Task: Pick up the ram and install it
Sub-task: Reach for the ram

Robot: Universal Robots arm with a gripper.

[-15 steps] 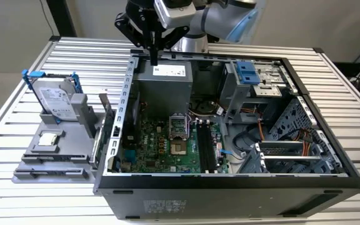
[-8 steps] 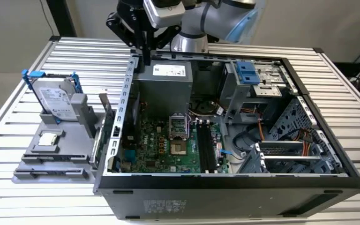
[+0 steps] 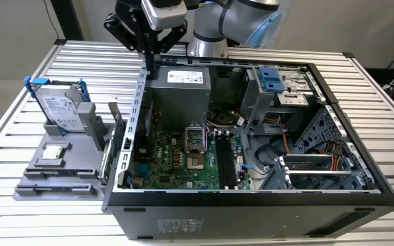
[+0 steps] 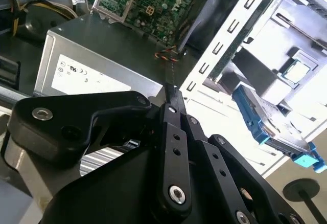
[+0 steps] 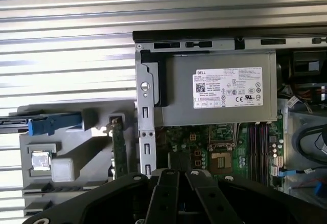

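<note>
The case [image 3: 252, 202] lies open on the table [image 3: 19, 215], board up for access. A holder [image 3: 53, 179] by the table's edge at the exterior view's left props the ram [image 5: 119, 147] on edge, likely for easy gripping. The gripper [image 3: 149, 51] hangs over the case's far corner, jaws together and empty.

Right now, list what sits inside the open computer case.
Inside the computer case: a grey power supply, a green motherboard with black memory slots, and a drive cage. Whatever lies beneath the power supply is covered.
</note>
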